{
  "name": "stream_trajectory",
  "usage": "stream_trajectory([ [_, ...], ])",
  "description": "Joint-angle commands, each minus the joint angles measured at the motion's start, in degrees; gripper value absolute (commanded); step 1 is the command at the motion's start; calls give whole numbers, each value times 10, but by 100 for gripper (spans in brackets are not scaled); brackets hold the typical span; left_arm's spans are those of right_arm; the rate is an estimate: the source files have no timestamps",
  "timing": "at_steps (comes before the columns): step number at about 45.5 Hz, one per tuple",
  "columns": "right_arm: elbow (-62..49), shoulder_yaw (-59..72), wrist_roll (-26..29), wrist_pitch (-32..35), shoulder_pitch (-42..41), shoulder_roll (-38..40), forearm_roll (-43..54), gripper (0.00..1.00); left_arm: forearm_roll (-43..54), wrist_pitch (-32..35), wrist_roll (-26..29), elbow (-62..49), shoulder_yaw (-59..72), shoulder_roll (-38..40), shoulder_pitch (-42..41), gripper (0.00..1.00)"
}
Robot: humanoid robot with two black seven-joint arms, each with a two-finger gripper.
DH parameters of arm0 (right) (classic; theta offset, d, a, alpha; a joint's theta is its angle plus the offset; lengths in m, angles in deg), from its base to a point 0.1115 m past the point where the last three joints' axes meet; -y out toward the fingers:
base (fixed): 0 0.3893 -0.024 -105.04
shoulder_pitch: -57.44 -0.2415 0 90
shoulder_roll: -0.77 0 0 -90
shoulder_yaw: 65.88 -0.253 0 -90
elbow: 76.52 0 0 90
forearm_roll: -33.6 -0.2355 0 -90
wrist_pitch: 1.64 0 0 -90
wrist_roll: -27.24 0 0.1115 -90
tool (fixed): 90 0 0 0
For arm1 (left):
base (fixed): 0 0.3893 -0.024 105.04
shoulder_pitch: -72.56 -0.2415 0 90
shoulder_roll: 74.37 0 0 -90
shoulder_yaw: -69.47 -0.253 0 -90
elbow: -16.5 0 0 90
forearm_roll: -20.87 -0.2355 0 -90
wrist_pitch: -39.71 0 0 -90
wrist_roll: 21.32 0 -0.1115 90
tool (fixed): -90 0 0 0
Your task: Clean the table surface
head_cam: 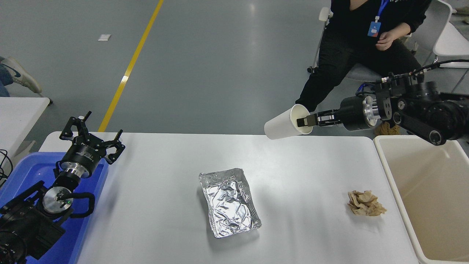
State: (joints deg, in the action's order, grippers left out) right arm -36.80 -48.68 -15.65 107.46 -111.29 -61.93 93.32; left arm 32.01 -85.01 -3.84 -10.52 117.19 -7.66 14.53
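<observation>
The table surface [165, 172] is a wide white top. On it lie a crumpled foil tray [229, 201] near the middle and a crumpled brown paper wad [365, 202] toward the right. My right gripper [304, 121] is shut on the rim of a white paper cup [282, 123], one finger inside its mouth, holding it tipped on its side in the air above the table's far edge. My left gripper [93, 137] stands open, parked over the blue bin at the left.
A blue bin [36, 176] sits at the left end and a cream tub [428, 198] at the right end. A person in black [366, 40] sits on a chair beyond the far right corner. A smaller white table [18, 110] stands at the left.
</observation>
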Motion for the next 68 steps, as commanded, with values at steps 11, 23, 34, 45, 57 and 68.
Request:
stream_trajectory([
  [11,-92,-59,-1,1,53,19,-185,0,0,0,0,0,0,0,0,100],
  [23,-170,-63,-10,2,111,19,-249,0,0,0,0,-1,0,0,0,100],
  [34,-251,-63,-10,2,163,14,-302,0,0,0,-1,0,0,0,0,100],
  [45,-332,-63,-3,1,218,10,-345,0,0,0,0,0,0,0,0,100],
  [57,-400,-67,54,-2,253,12,-374,0,0,0,0,0,0,0,0,100],
  [68,-423,-81,139,-6,273,22,-394,0,-1,0,0,0,0,0,0,100],
])
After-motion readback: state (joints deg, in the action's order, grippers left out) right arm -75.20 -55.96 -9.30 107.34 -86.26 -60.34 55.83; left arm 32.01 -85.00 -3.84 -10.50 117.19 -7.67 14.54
